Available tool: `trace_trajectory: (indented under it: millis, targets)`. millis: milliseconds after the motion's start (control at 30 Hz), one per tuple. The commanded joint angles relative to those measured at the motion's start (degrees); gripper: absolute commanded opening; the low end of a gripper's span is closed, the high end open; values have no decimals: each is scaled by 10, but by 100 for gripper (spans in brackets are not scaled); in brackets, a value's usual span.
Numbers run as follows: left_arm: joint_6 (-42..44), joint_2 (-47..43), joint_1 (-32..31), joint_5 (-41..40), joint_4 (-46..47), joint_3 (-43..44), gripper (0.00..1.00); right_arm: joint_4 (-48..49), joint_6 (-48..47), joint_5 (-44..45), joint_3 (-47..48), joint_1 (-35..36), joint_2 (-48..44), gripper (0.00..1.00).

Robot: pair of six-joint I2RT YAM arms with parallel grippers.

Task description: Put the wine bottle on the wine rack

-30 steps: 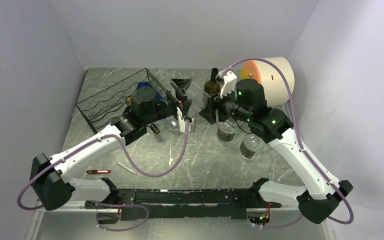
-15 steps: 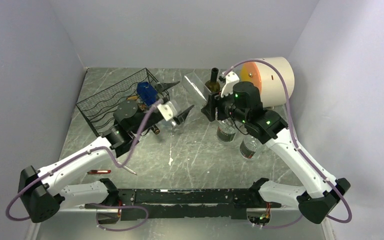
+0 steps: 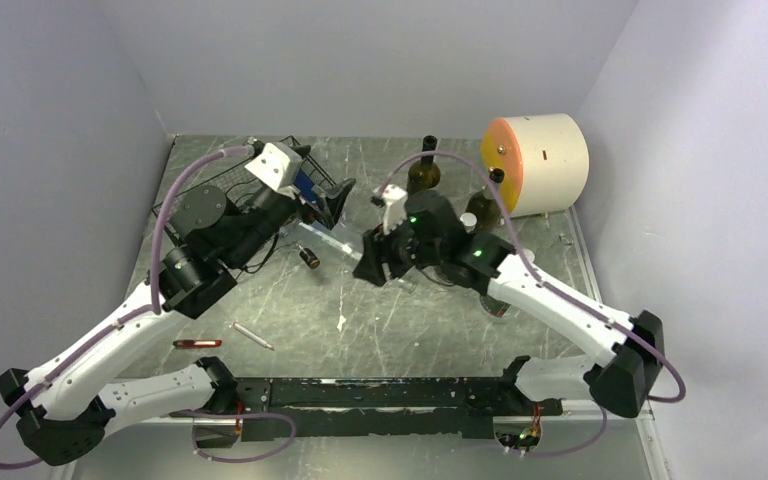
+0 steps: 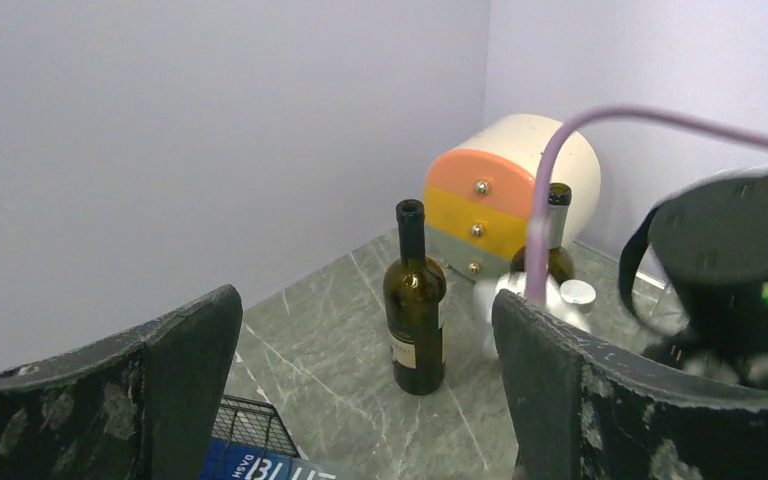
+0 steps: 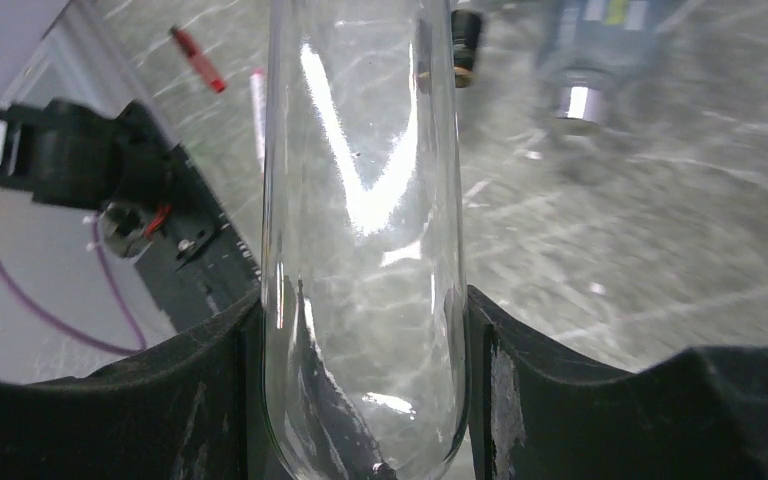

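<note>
One clear bottle (image 5: 360,150), clamped in right hand (image 5: 360,345) — left hand (image 4: 360,310) agape

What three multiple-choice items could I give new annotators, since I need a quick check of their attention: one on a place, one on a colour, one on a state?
1. Where is the dark bottle at the centre of the left wrist view?
A) lying in the rack
B) upright on the table, near the round drawer unit
C) in the left gripper

2. What colour is the drawer unit's top drawer?
A) orange
B) blue
C) black

3. What is the right gripper doing?
A) open and empty
B) out of view
C) shut on the clear glass bottle

Answers: 1 B, it stands on the marbled surface beside the unit; 2 A, the left wrist view shows orange above yellow; 3 C, the right wrist view shows a finger against the glass on each side.
</note>
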Motion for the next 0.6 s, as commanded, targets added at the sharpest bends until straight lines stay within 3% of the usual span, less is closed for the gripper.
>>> trace_trajectory:
  millis: [0,267,567]
  targets:
    - [5,-5,-2,-23,-102,53,99,106,26,-5,1,67,43,0]
    - [-6,-11,-2,-64,-160,78,99,205,71,48,9,147,166,0]
    - [5,-46,-2,-70,-190,72,99,243,61,150,62,196,292,0]
